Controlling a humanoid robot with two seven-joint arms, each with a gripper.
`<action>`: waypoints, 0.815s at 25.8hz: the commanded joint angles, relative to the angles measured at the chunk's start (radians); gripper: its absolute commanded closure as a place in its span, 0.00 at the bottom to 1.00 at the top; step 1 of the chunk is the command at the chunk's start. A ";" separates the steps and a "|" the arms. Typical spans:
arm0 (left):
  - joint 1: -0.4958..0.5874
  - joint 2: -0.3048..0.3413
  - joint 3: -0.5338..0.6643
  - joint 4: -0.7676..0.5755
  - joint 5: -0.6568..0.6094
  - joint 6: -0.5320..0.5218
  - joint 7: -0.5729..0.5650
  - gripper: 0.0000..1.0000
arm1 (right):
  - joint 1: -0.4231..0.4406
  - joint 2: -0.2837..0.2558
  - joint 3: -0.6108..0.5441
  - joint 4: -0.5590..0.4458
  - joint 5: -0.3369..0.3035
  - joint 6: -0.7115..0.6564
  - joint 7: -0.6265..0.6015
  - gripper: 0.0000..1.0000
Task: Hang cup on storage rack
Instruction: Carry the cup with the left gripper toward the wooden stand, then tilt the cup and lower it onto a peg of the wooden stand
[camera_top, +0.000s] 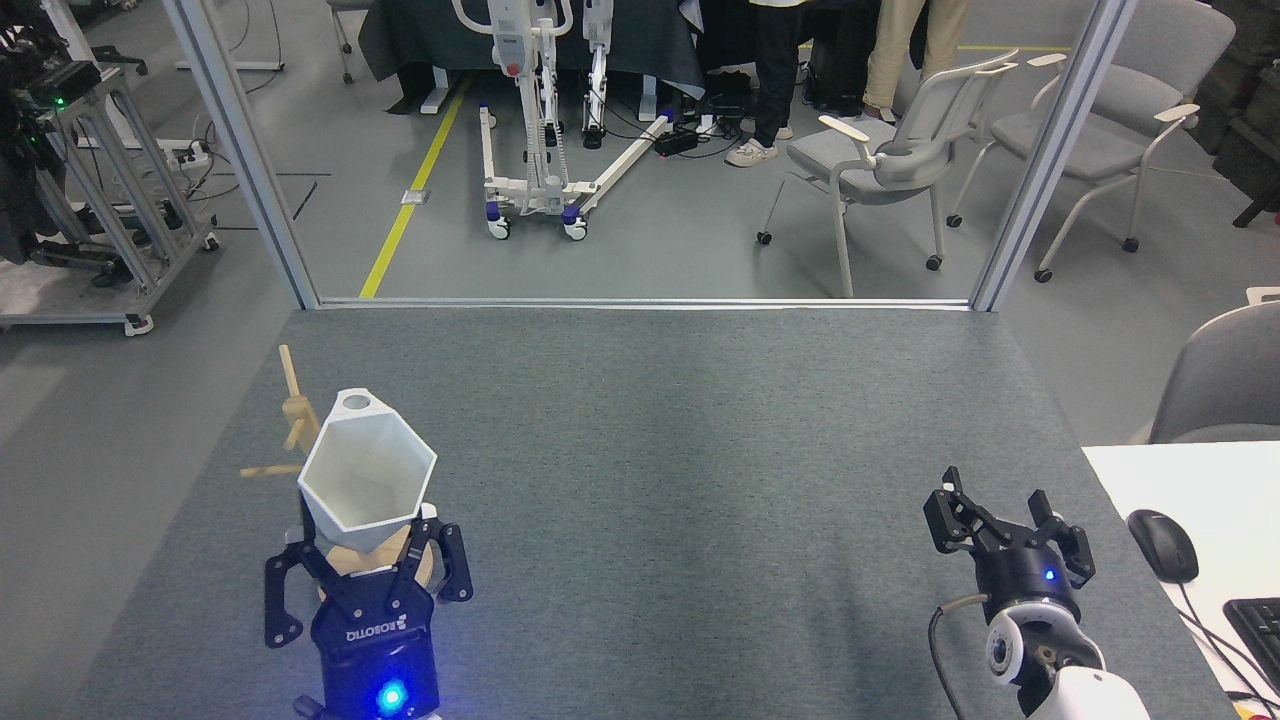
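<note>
Cup (365, 478) in left pincer (362, 548), before storage rack (293, 415); right pincer (1005, 518) far right.

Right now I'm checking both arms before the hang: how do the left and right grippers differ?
The left gripper is shut on the cup, in front of the storage rack; the right gripper is open and empty. The left is over the table's left side, the right near its right edge. Both are black with a blue light.

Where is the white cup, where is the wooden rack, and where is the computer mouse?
cup (365, 490), head view, on its inner wall.
storage rack (296, 412), head view, on the top of its post.
computer mouse (1162, 544), head view, on its back.
</note>
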 joint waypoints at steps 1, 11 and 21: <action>0.016 0.005 0.024 0.007 0.003 0.041 -0.023 0.97 | -0.012 -0.014 0.002 -0.004 -0.002 0.001 0.002 0.00; 0.059 0.010 0.113 0.048 0.034 0.143 -0.281 0.88 | -0.039 -0.008 0.004 -0.002 -0.002 -0.003 0.004 0.00; 0.062 0.060 0.156 0.106 0.070 0.143 -0.353 0.88 | -0.041 0.017 0.021 -0.007 -0.004 -0.001 0.004 0.00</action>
